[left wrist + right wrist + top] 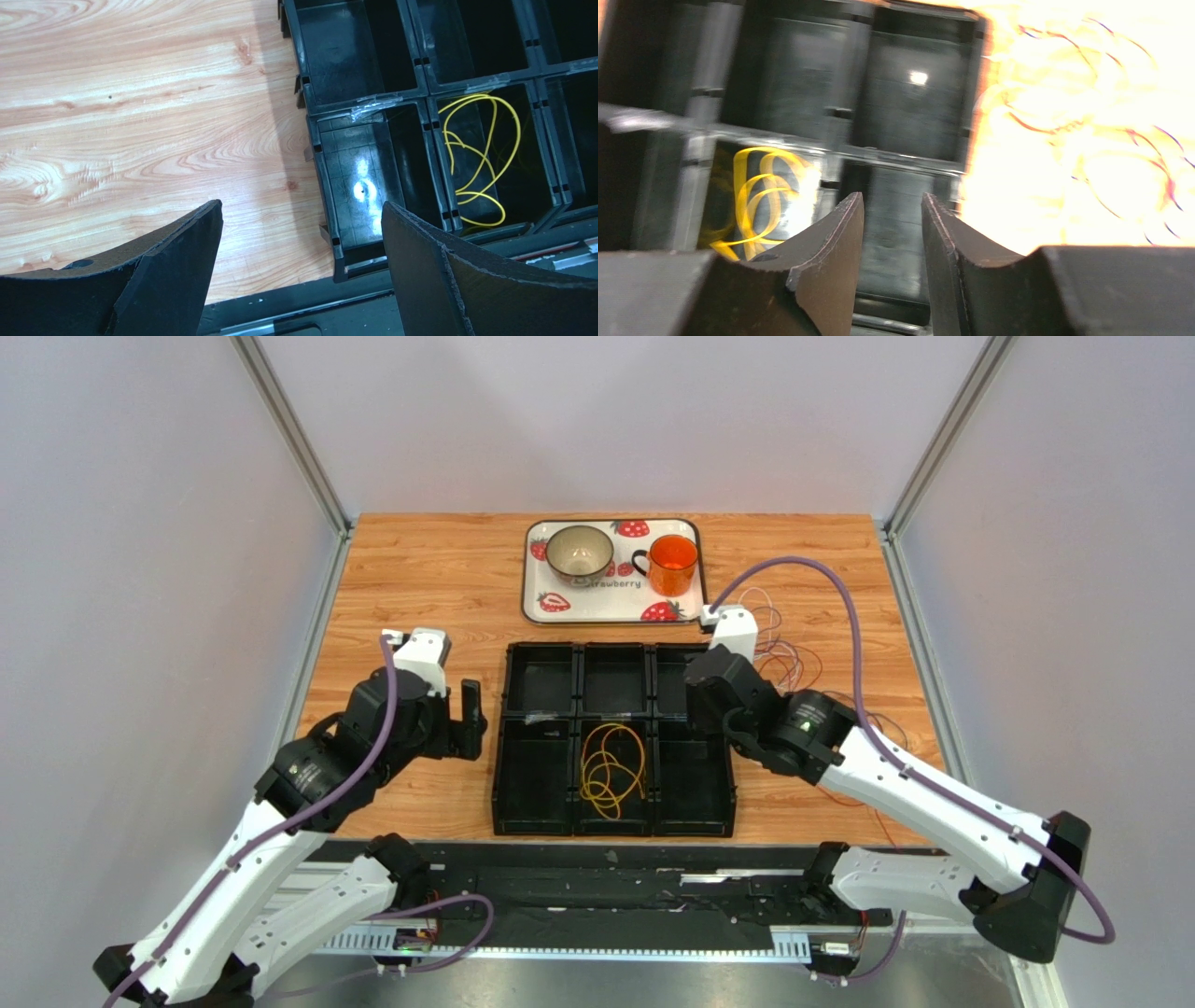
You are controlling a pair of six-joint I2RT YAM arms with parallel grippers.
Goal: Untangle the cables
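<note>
Right wrist view blurred, overexposed.

Two arms, each ending in one two-finger claw: the left gripper (300,206) and the right gripper (892,197). One black organiser (500,742) lies between the claws, with six compartments in two rows of three. One yellow cable (613,767), coiled in several loops, lies in the compartment just left of the right claw. More thin cables (788,661), red and blue among them, lie to that claw's right, too tangled to count. Beyond both claws are one strawberry-print tray (540,546), one bowl (579,552) and one orange mug (675,563).
</note>
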